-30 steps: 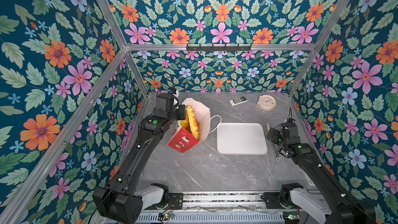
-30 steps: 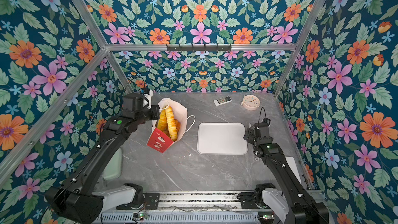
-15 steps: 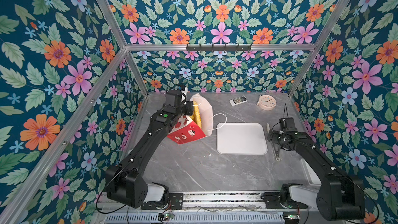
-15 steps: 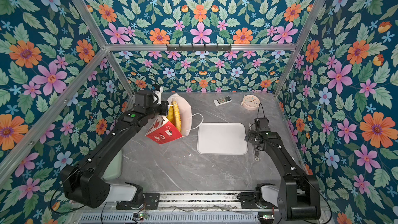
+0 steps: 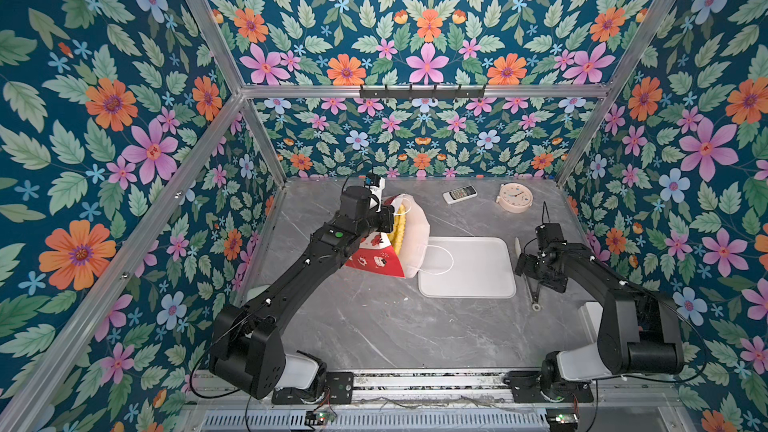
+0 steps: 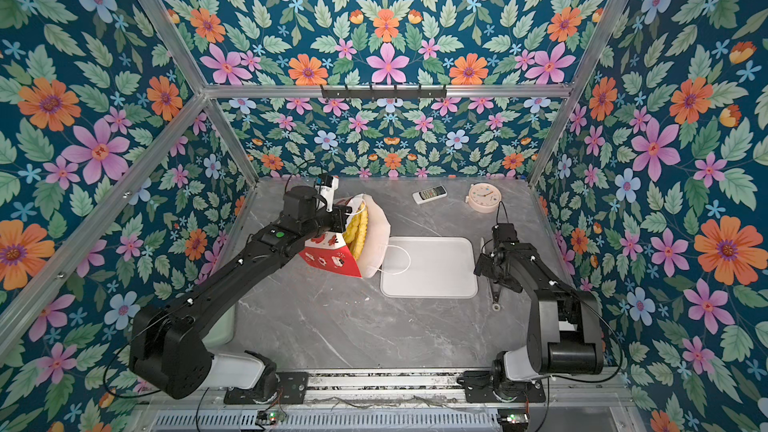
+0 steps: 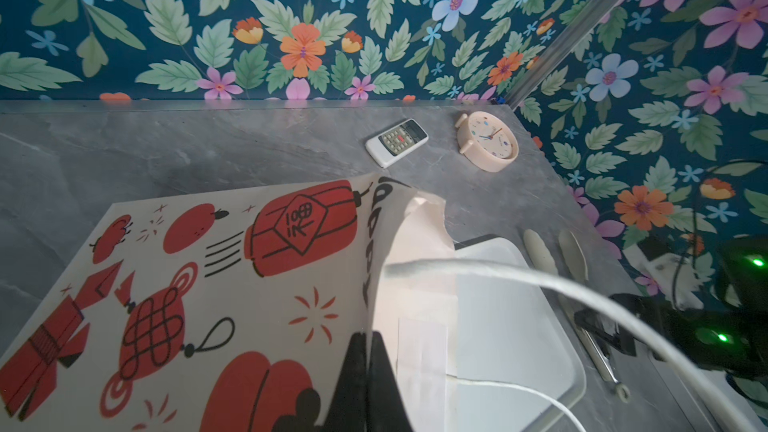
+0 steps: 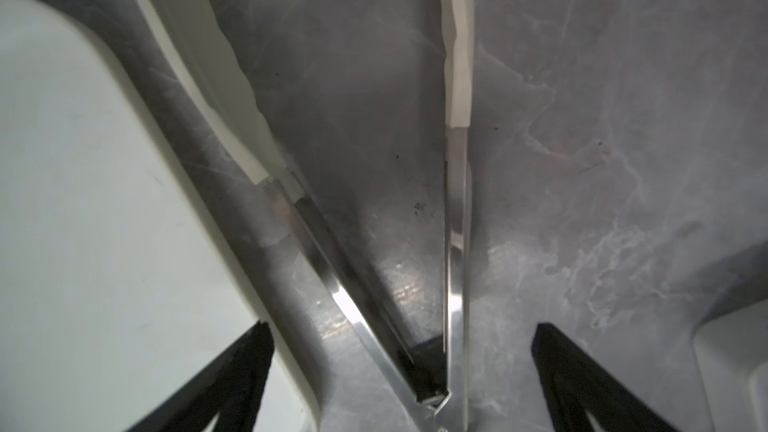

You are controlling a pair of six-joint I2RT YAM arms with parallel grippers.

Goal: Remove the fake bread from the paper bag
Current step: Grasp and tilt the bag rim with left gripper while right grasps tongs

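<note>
Pinching thin paper bag (image 5: pixel 415 238), left claw (image 7: pixel 368 340); ridged bread (image 5: pixel 398 226).

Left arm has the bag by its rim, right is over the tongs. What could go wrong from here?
1. The left gripper pinches only the thin rim of the paper bag, which is tipped with bread at its mouth: paper may tear or slip, spilling bread.
2. The right gripper is open astride the tongs, one finger by the tray: closing may nudge the tray.
3. The cord handle lies across the tray and may snag.
</note>
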